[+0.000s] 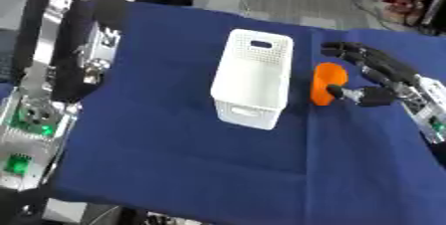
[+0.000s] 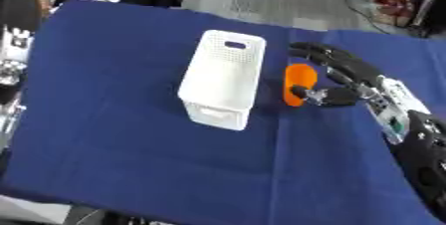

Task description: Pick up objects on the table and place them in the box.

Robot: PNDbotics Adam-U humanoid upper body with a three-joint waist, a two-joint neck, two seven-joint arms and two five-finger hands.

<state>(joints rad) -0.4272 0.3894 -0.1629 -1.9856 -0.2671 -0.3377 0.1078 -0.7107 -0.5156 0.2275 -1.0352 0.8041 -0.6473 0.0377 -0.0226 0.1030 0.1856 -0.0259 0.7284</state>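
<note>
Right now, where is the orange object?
The orange object is right of the white basket, close beside its long wall, on the blue cloth. The right hand has its fingers and thumb curled around it.

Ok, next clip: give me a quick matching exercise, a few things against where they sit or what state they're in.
Things:
1. white box
2. orange object
3. right hand
4. blue cloth

States:
A. covers the table
B. fingers curled round the orange object
C. stands on the cloth, nothing visible inside
D. just right of the box, outside it

Pairs: 1-C, 2-D, 3-B, 4-A
</note>
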